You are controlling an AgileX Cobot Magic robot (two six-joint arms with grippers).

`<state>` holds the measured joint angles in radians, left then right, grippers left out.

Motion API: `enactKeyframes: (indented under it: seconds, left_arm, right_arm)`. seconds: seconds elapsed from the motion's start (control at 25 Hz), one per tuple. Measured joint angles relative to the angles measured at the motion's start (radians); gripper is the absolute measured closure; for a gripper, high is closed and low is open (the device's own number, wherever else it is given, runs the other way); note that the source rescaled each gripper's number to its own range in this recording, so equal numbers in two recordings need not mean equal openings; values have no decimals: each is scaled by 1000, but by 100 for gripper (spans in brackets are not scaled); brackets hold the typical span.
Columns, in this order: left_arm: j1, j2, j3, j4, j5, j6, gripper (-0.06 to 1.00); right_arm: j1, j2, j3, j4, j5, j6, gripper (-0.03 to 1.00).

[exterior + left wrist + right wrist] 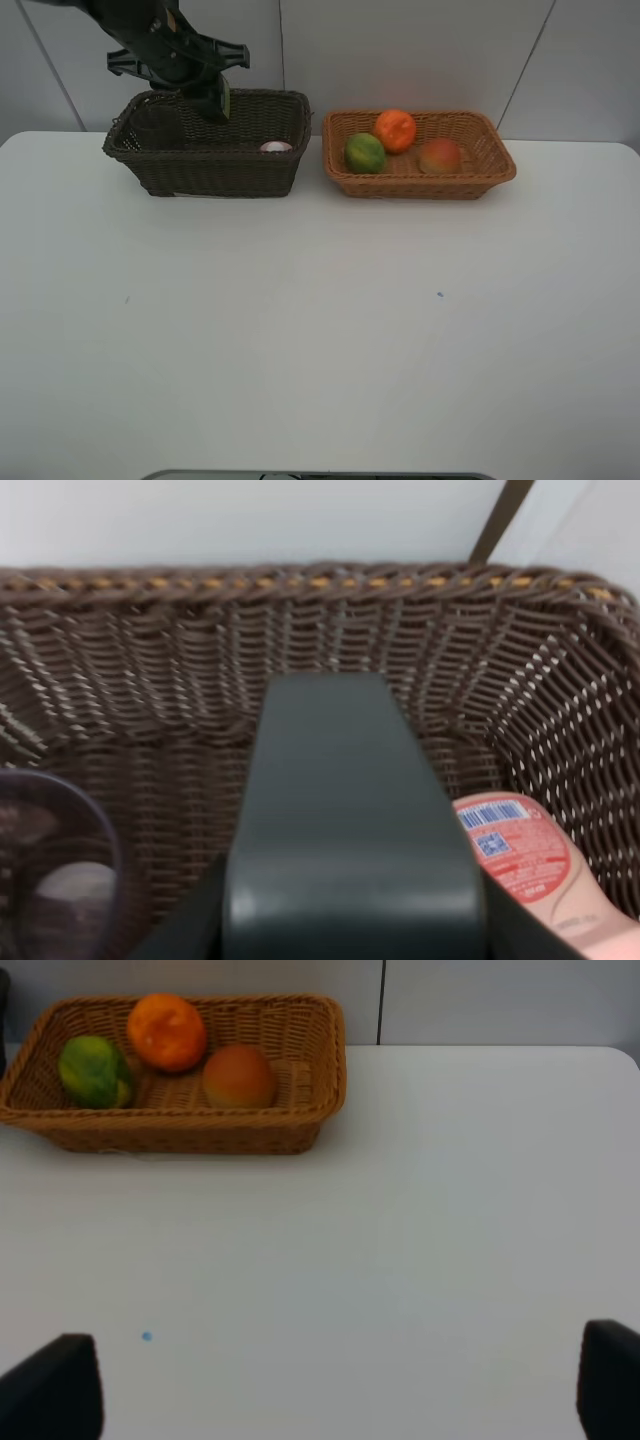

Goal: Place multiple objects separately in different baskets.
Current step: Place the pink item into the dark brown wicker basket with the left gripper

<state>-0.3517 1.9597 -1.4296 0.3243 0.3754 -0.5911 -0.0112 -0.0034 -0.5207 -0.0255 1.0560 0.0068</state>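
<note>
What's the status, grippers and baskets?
Left gripper shut on black bottle, inside the dark basket beside cup and pink bottle. Right gripper open over bare table. Three fruits in tan basket. Nothing obstructing.

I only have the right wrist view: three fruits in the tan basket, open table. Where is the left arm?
Observer: The left gripper is over the dark brown basket, at the far left of the table.
Operator: Is it holding anything?
Observer: Yes, it grips the black bottle.
Operator: Is anything lying in that basket?
Observer: A pink bottle lies on its side at one end, with a translucent cup at the other end.
</note>
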Motion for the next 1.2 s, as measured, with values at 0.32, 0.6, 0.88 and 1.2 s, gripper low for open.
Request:
enactKeyframes:
  seconds: [0.32,0.6,0.88,1.2]
  left_arm:
    - [0,96,0,-19,-32,0,50]
    - [0,121,0,-37,-46,0,50]
    - [0,121,0,-37,-65,0,49]
    - [0,121,-6,-37,-115,0,2]
  right_arm:
    - [0,0,0,0,0,0,-3]
    - [0,0,0,0,0,0,-3]
    - [0,0,0,0,0,0,-3]
    - [0,0,0,0,0,0,-3]
